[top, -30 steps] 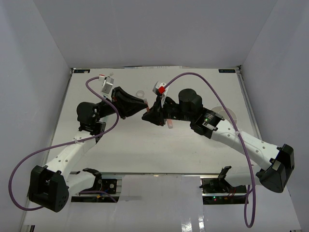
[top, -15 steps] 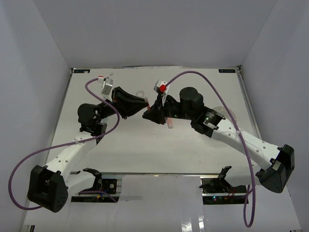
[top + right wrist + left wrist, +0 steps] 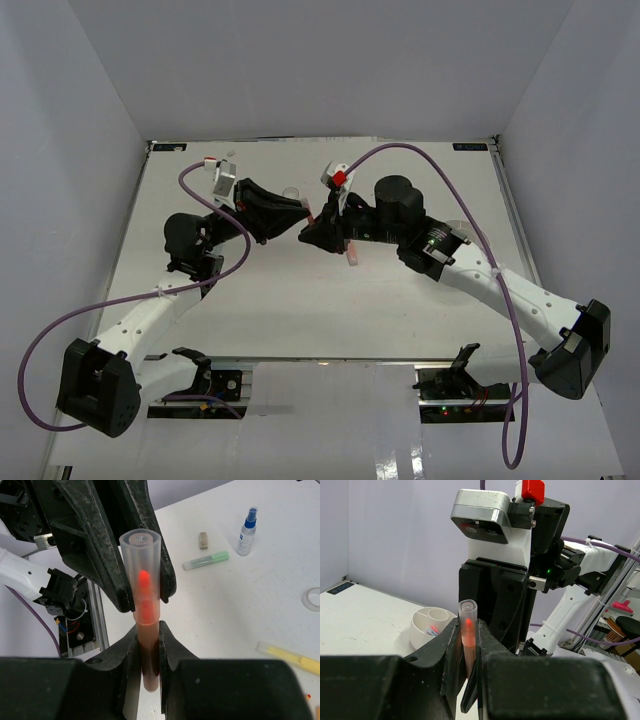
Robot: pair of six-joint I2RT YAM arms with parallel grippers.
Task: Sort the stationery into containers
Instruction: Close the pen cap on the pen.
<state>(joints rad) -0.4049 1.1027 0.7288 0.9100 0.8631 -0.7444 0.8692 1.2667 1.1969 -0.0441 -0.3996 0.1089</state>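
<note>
Left gripper and right gripper crept outward together; I see left pinching orange marker at cap, right pinching barrel.

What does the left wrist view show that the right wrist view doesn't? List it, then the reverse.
Left wrist only: the white tub. Right wrist only: green marker, spray bottle, eraser, tape ring and yellow marker on the table. Both: the orange marker, clamped by the left gripper and the right gripper.
</note>
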